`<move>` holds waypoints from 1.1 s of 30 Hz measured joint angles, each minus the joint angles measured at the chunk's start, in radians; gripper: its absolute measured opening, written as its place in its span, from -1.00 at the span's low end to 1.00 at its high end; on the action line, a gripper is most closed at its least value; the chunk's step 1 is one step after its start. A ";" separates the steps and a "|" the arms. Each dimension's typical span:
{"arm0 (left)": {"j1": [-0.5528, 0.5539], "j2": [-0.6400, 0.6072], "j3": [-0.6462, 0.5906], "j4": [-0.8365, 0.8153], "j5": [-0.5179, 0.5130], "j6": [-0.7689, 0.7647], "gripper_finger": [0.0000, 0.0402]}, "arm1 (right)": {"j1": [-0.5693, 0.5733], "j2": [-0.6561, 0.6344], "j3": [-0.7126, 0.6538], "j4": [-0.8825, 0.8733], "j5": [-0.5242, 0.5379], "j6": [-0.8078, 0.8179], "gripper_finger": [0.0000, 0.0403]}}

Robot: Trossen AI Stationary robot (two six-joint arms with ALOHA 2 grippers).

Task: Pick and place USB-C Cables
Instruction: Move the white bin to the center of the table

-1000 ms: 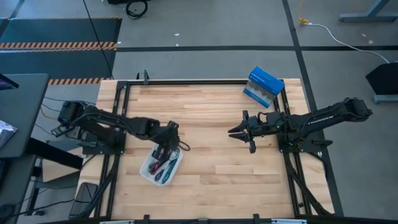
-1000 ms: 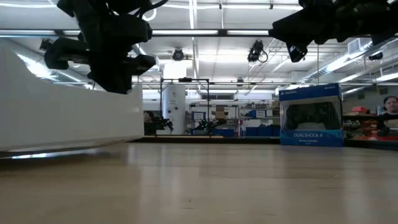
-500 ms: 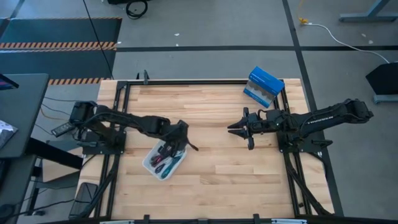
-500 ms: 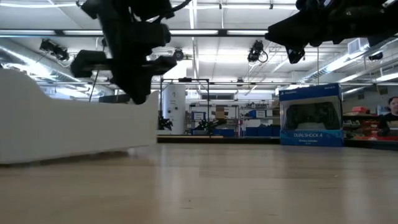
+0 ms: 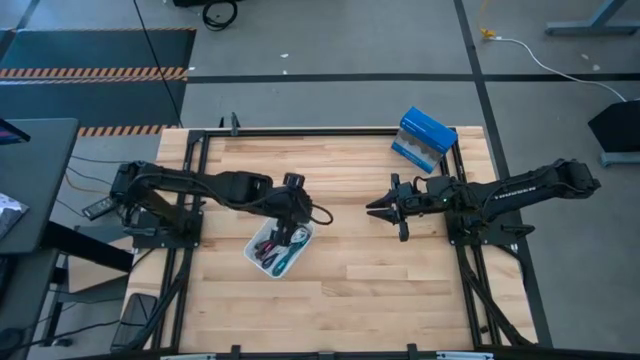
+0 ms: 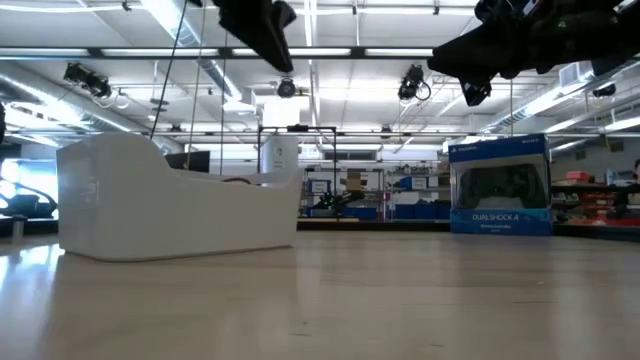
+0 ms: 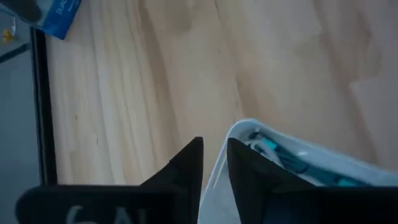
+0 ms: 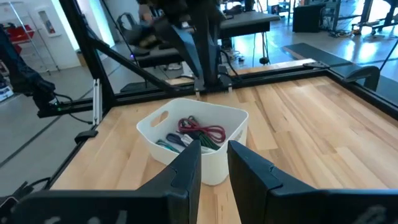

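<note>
Desk (image 5: 350,290) carries white tray (image 5: 281,248) left of centre, sitting flat on the wood, and blue-and-white box (image 5: 424,139) at far right corner. Tray also visible in low view (image 6: 180,205) and right wrist view (image 8: 194,140).

Left arm reaches across from left edge; left tool (image 5: 292,222) sits over tray's far end. Left wrist view: the two fingers (image 7: 186,165) appear to straddle the tray's rim (image 7: 227,155), one outside, one inside, narrow gap, but they are above it, not clamped on the tray wall.

Right arm waits at right side, right tool (image 5: 385,210) held above the desk, pointing toward tray, well apart from it. Fingers (image 8: 186,165) nearly together, nothing between them.

USB-C Cables (image 5: 277,247) all bundled inside tray: maroon (image 8: 202,132) on top, teal (image 7: 270,146) near the rim, others tangled, can't separate individually.
</note>
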 joint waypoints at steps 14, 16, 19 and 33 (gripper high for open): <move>-0.079 0.001 -0.031 -0.464 -0.047 -1.068 -0.46 | 0.002 0.000 0.000 -0.001 -0.021 0.000 -0.58; -0.086 0.001 -0.088 -0.506 -0.026 -1.124 -0.43 | 0.002 0.000 0.000 -0.001 -0.021 0.007 -0.58; -0.086 0.002 -0.178 -0.470 0.027 -1.151 -0.36 | 0.005 0.000 0.000 -0.002 -0.024 0.008 -0.58; -0.065 0.002 -0.320 -0.234 0.069 -1.191 0.27 | 0.010 0.000 0.000 -0.003 -0.026 0.026 -0.58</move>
